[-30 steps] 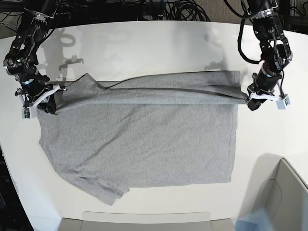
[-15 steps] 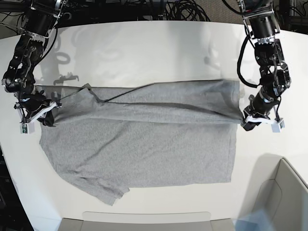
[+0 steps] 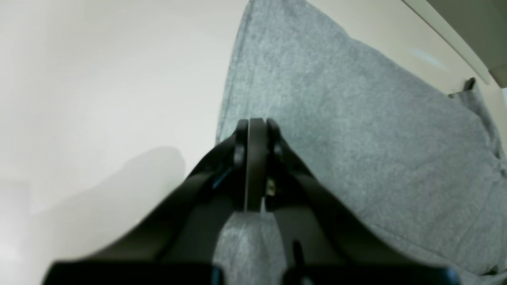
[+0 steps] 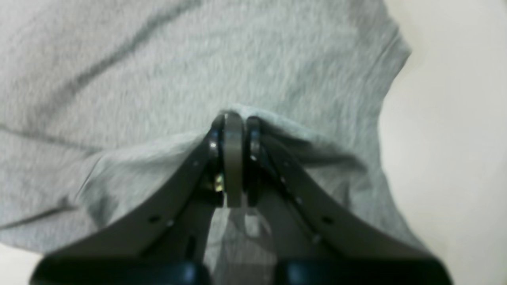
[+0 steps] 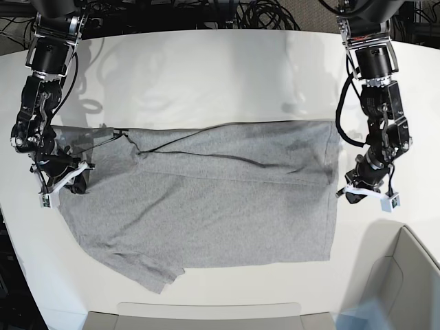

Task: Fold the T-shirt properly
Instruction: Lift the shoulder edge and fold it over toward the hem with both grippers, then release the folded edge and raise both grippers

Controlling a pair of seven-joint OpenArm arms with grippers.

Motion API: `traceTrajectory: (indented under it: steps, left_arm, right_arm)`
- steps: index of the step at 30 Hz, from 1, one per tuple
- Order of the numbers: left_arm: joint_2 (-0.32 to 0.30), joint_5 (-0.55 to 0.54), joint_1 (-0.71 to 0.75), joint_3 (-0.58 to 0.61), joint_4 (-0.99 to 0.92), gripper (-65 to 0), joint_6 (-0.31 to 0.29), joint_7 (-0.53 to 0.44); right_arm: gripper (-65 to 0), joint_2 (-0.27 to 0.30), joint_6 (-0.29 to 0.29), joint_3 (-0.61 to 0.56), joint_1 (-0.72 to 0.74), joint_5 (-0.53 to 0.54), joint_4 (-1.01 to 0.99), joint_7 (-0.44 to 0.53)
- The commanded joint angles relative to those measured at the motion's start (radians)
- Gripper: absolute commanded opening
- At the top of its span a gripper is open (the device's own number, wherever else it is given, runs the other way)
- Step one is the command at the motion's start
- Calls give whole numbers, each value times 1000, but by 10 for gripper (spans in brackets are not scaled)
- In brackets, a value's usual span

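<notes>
The heather-grey T-shirt (image 5: 206, 220) lies spread on the white table (image 5: 206, 75), plain side up, with its far part doubled over toward the front. A small black neck label (image 5: 122, 130) shows at the upper left. On the right side of the base view my left gripper (image 5: 346, 194) is shut just off the folded layer's right corner. Its wrist view shows the left gripper (image 3: 256, 122) with jaws pressed together over the T-shirt (image 3: 356, 118). My right gripper (image 5: 71, 180) pinches the left corner, and in its wrist view the T-shirt (image 4: 158, 59) bunches at the right gripper (image 4: 233, 116).
A grey bin (image 5: 412, 275) stands at the front right corner, with a blue scrap (image 5: 357, 317) beside it. A flat grey tray edge (image 5: 206, 313) runs along the front. Black cables (image 5: 261, 14) lie behind the table's far edge.
Both grippers have moved toward the front of the table, drawing the folded edge further down over the shirt. The doubled layer now covers more of the body.
</notes>
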Motion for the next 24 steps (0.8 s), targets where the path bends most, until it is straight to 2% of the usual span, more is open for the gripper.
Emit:
traceTrajectory:
  steps: [1,6,9,11,13,18,24]
  left_arm:
    - [-17,-1,-23,-5,17,-650,0,-21]
    - [-17,-7,-15,-5,22,-639,0,-9]
    - [-17,-7,-3,-5,27,-523,0,-9]
    - [-17,-7,17,-5,53,-506,0,-9]
    - [-17,-7,34,-1,83,-510,0,-7]
    - [-17,-1,49,56,94,-508,1,51]
    - [-20,14,41,130,56,-508,1,56]
  right_arm:
    - [-650,18,1,4,33,15,9,31]
    - [-650,26,1,4,63,15,-34,31]
    - [-522,26,1,4,64,15,-31,31]
    - [-454,26,3,4,64,17,-31,31]
    - [-421,26,6,4,64,21,-29,31]
    - [-415,40,8,8,35,23,20,26]
    - [-415,47,3,16,-79,23,144,29]
